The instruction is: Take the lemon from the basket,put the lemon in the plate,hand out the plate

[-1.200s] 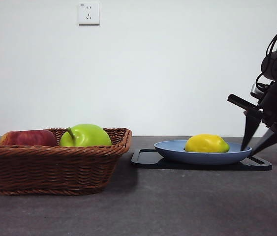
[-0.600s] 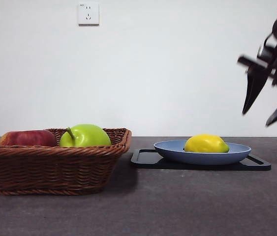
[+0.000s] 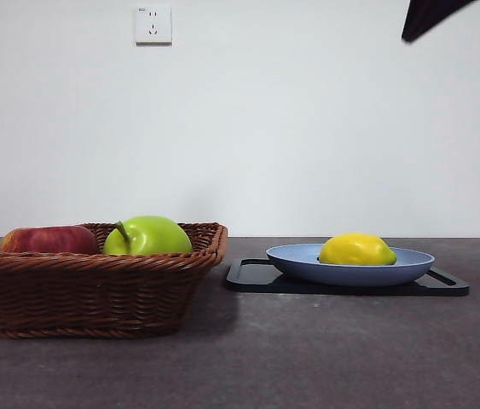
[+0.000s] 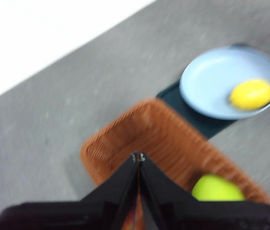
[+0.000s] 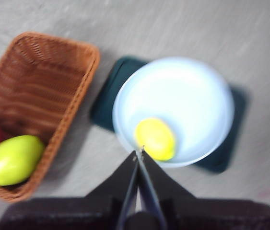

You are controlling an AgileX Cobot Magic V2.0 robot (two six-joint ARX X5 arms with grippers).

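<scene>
Two apples, one green [image 3: 148, 235] and one red [image 3: 49, 239], sit in the brown wicker basket [image 3: 95, 285] on the grey counter [image 3: 308, 358], while the lemon [image 3: 357, 249] lies in the light-blue plate [image 3: 299, 260] just beside it. The plate rests on a flat black tray [image 3: 252, 277], close to the basket's flared side but apart from it. The lemon lies toward one side of the plate rather than at its middle, as the right wrist view shows. Both arms are raised well above the counter. The right gripper [image 5: 138, 152] hangs over the plate with its black jaws pressed together, gripping nothing, their tips pointing at the lemon below. The left gripper [image 4: 138, 156] is above the basket, its jaws likewise closed tip to tip and empty. In the front view only one dark tip [image 3: 427, 15] shows, at the top edge. A white wall socket [image 3: 153, 24] is mounted on the pale wall behind.
</scene>
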